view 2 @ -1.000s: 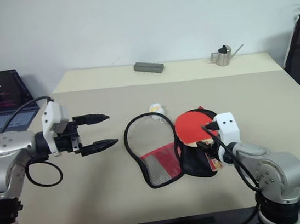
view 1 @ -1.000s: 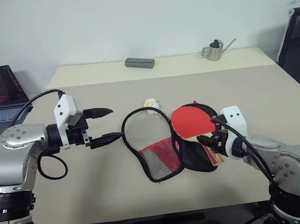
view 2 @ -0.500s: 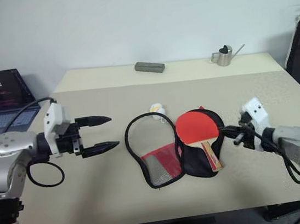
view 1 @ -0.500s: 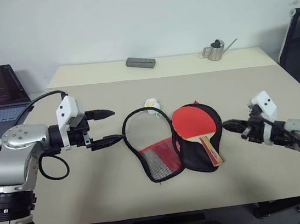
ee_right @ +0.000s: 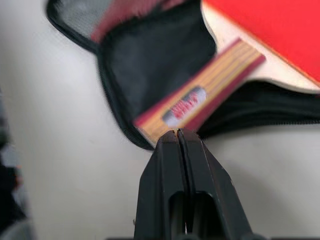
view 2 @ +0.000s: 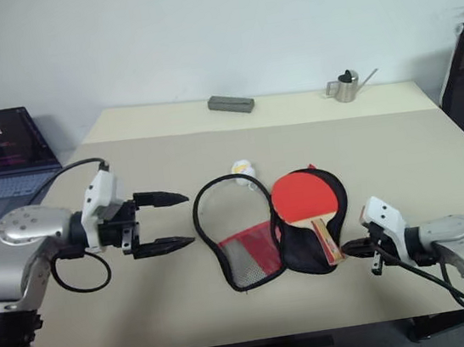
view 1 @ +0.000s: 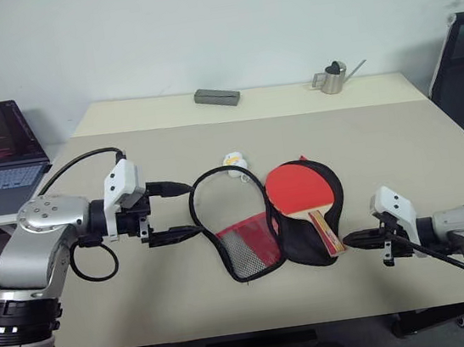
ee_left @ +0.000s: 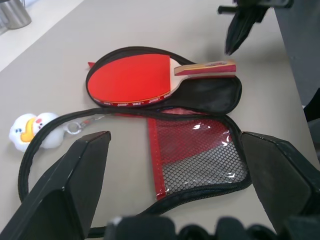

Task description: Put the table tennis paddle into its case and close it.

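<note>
now my left gripper [view 1: 178,208] hovers level beside the open flap, fingers spread wide, holding nothing. my right gripper [view 1: 349,239] sits low off the handle end, fingers pinched shut and empty. one table tennis paddle [view 1: 303,191] lies in the back half of one unzipped case [view 1: 250,244]. since a second ago my right hand let go of the handle and pulled out right.

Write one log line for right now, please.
paddle: lying in open case | left gripper: open, empty | right gripper: shut, empty, by handle

Red paddle [view 1: 302,188] flat on unzipped case [view 1: 251,252]
</note>
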